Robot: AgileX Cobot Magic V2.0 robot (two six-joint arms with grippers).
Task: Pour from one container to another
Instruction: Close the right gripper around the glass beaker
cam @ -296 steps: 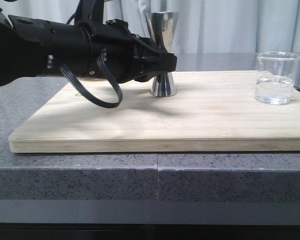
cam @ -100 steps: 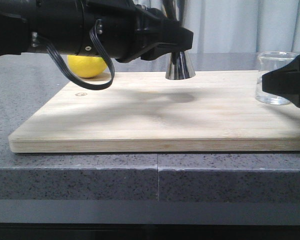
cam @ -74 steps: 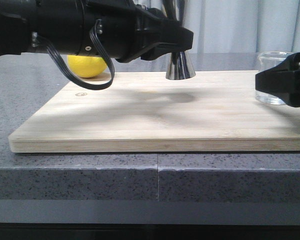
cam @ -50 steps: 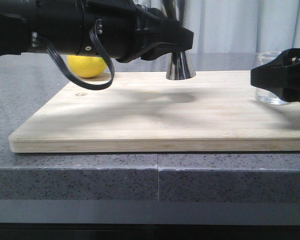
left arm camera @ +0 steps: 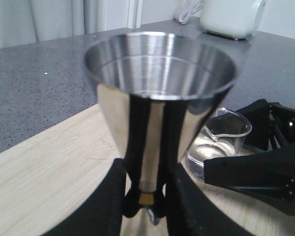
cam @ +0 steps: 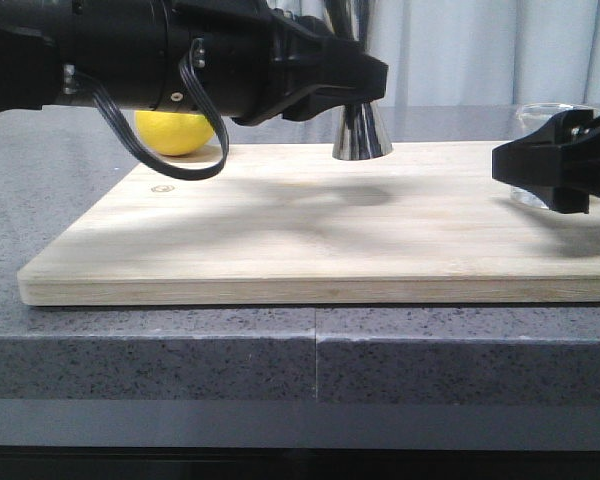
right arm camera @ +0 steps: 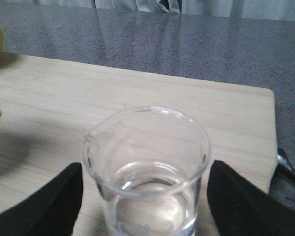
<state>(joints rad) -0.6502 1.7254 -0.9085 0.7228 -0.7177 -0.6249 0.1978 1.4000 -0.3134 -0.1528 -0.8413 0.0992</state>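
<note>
The steel jigger (cam: 360,134) hangs above the wooden board (cam: 280,235), and its shadow falls on the wood below. My left gripper (cam: 368,80) is shut on its gold-banded waist (left arm camera: 146,198); the empty upper cup (left arm camera: 160,64) faces the wrist camera. The clear glass beaker (right arm camera: 147,167) stands on the board's right end with a little clear liquid in it. My right gripper (right arm camera: 146,199) is open, one finger on each side of the beaker with gaps to the glass. From the front, the right gripper (cam: 525,168) hides most of the beaker (cam: 542,110).
A yellow lemon (cam: 175,132) lies behind the left arm at the board's far left corner. The board rests on a grey speckled counter (cam: 310,340). A white appliance (left arm camera: 231,17) stands far back. Curtains hang behind the table.
The left gripper lifted the jigger off the board and has held still for the last second. The right gripper came in from the right and slid leftward around the beaker.
</note>
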